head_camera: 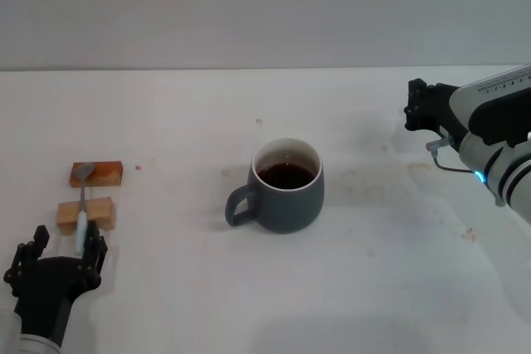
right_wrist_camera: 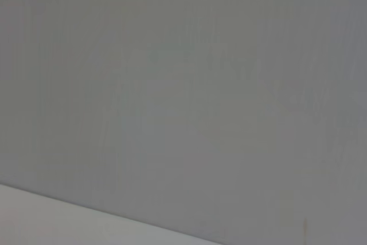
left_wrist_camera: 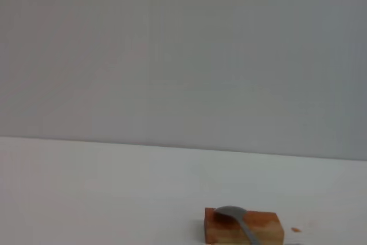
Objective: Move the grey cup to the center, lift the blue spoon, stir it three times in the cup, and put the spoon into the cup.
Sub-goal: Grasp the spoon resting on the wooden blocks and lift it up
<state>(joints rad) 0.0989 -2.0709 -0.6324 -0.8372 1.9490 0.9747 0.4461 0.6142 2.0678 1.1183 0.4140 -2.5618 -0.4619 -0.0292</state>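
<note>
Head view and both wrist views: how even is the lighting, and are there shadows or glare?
Head view: soft, even light; the grey cup throws only a faint shadow, no glare on the table. Left wrist view: flat light, the blue spoon on an orange-brown block. Right wrist view: almost all blank wall.

One mug (head_camera: 286, 187) stands near the middle of the table (head_camera: 373, 271), dark liquid inside it. One spoon (head_camera: 83, 205) lies at the near left. Two wooden blocks sit under the spoon: an orange-brown block (head_camera: 104, 173) farther away and a tan block (head_camera: 98, 212) nearer. Two grippers show: the left gripper (head_camera: 62, 250) at the near left corner, the right gripper (head_camera: 417, 105) at the far right.
</note>
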